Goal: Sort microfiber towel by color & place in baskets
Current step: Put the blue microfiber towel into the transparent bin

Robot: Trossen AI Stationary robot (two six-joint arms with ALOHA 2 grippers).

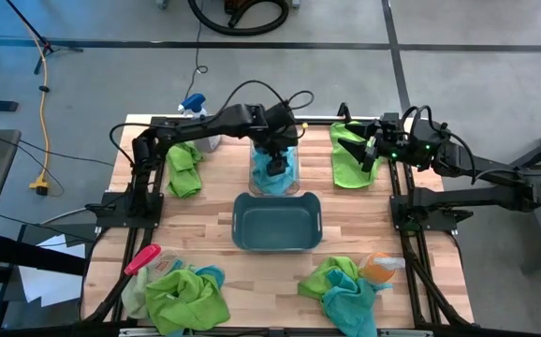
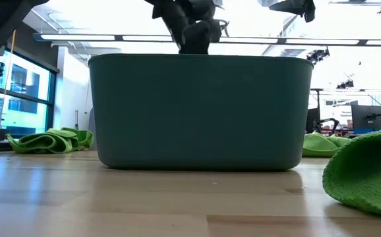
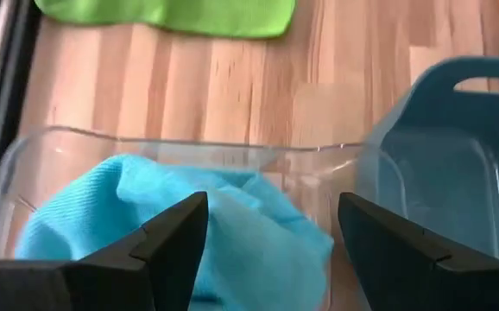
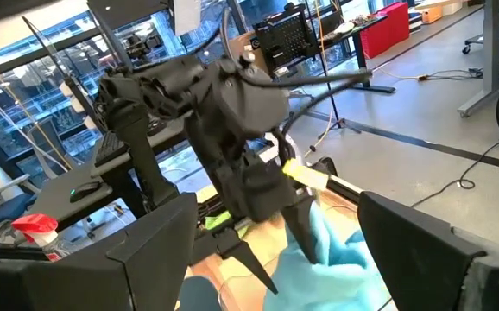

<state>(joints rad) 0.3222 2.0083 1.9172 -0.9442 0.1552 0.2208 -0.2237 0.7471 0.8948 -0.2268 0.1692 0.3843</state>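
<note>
The clear bin (image 1: 295,161) stands at the table's far middle with a turquoise towel (image 1: 272,172) bunched inside it. My left gripper (image 1: 275,153) hangs open right over that towel (image 3: 111,203), a finger on either side. The dark teal bin (image 1: 242,225) sits just nearer, in front of the clear one (image 3: 189,142). My right gripper (image 1: 372,150) is open and raised above a lime green towel (image 1: 347,164) lying flat at the far right. In the right wrist view it (image 4: 275,259) faces the left arm. My left gripper stands open from above over the turquoise towel in the clear bin. I cannot tell whether a fingertip (image 4: 306,226) touches the cloth. The towel rests in the bin.
Mixed green and turquoise towel heaps lie at the near left (image 1: 184,295) and near right (image 1: 345,285). Another green towel (image 1: 183,168) lies far left. A spray bottle (image 1: 196,105) stands at the far edge, and a pink-handled brush (image 1: 141,259) lies near left.
</note>
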